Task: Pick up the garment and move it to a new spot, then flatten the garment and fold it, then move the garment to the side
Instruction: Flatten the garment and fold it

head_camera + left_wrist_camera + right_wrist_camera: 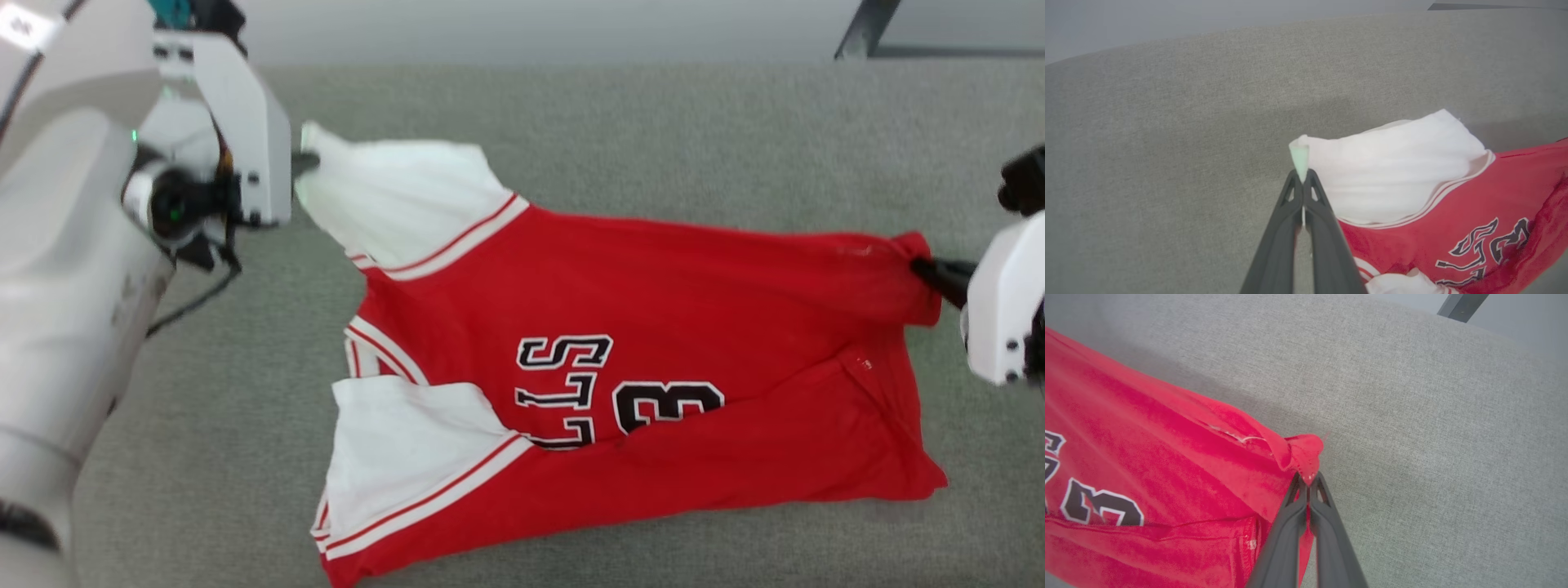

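Both grippers pinch the garment, ready to fold its far side over toward the near side.

The garment [669, 310] is part folded, its near side turned in and its far side held up off the grey worktop [653, 122], with the white sleeves to the left and the hem to the right. Your left gripper [304, 163] is clenched on the tip of the far white sleeve [400, 196]. Your right gripper [921, 266] is clenched on the far hem corner [910, 249]. I judge the step is flattening: pull the two ends apart gently and evenly, low over the surface, so the thin pinches do not slip and the creases near the hem smooth out.
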